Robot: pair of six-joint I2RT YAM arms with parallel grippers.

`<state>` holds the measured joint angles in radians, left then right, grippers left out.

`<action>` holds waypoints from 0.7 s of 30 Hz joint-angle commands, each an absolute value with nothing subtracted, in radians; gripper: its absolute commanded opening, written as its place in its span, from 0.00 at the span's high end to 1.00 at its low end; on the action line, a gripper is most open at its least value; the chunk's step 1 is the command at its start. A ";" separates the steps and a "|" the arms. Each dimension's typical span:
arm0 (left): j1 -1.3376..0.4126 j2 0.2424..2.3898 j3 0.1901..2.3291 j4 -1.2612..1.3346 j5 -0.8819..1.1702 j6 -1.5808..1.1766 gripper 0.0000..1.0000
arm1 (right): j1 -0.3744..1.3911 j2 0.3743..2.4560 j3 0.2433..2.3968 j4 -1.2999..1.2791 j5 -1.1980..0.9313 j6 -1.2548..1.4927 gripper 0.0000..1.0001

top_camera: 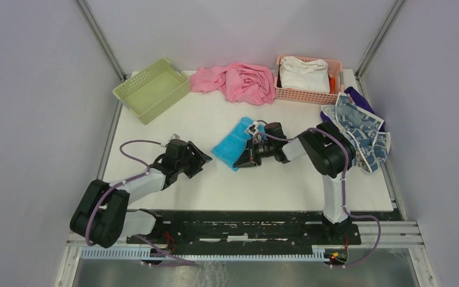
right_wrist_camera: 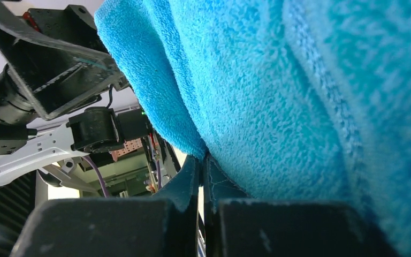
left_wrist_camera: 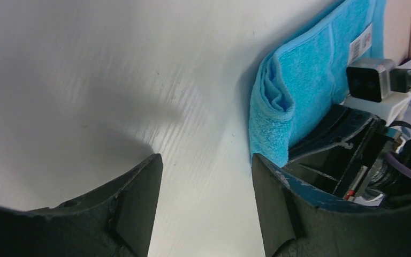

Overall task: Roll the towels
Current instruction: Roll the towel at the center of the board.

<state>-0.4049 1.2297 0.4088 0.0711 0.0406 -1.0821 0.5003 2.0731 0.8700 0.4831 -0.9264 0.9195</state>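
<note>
Blue terry towel [top_camera: 232, 143] lies folded at table centre, layered fold edge facing 9 o'clock. Its white sewn tag [left_wrist_camera: 359, 43] carries barcode-like print, too small to read.

Right gripper [right_wrist_camera: 200, 174] has its fingers pressed together against the towel's 6 o'clock edge. Whether any cloth is nipped cannot be told.

Left gripper [left_wrist_camera: 206, 160] stands at 9 o'clock of the towel, just clear of it. Its jaws are spread wide over bare table [top_camera: 215, 188] and hold nothing.

White towel with dark blue print [top_camera: 358, 128] is heaped at 3 o'clock, overhanging the table edge.

Far edge: green basket [top_camera: 152, 89] at 11 o'clock, pink cloth [top_camera: 239, 81] at 12, pink basket [top_camera: 287, 91] at 1.

Open surface runs from 6 to 9 o'clock.
</note>
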 commanded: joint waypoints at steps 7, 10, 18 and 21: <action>-0.401 1.462 0.520 0.288 0.207 -1.043 0.38 | 0.491 2.079 0.902 0.461 -0.933 0.896 0.99; -0.401 1.452 0.514 0.293 0.223 -1.084 0.34 | 0.492 2.047 0.915 0.390 -0.920 0.844 0.98; -0.402 1.408 0.507 0.277 0.153 -1.175 0.26 | 0.496 1.995 0.934 0.281 -0.885 0.761 0.97; -0.402 1.459 0.538 0.276 0.168 -1.198 0.30 | 0.502 1.993 0.941 0.271 -0.879 0.753 0.97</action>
<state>-0.4026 1.4284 0.4927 0.2417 0.1761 -1.1320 0.4957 2.0319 0.9108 0.3042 -0.9047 0.8009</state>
